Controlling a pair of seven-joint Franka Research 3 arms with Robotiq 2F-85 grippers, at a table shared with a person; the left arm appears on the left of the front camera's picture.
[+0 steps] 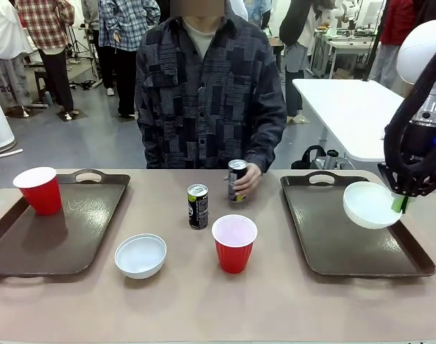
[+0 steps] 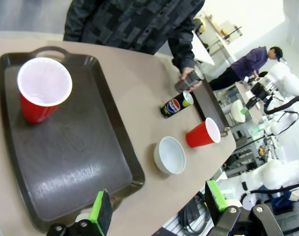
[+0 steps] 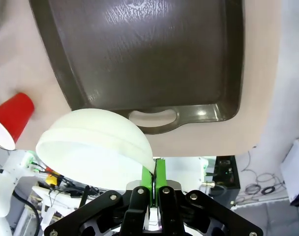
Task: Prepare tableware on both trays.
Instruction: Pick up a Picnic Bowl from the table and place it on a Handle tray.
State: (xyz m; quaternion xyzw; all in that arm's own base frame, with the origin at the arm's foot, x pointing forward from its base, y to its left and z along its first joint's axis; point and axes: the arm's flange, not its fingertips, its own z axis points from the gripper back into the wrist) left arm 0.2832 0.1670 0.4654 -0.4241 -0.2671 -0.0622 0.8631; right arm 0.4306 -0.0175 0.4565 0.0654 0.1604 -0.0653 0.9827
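Right gripper (image 1: 401, 204): clamped shut on the rim of a white bowl (image 1: 368, 204). The bowl is tilted above the right edge of the right tray (image 1: 325, 244) and is not touching it.

Recommendation: carry the bowl inward clear of the raised rim, level it, lower until its base seats flat, then release.

Left gripper (image 2: 158, 201): fully open, empty, held back short of the near edge of the left tray (image 2: 66, 157).

Legible marking: a Pepsi roundel on the can (image 2: 175, 105) standing mid-surface. No other print is readable.
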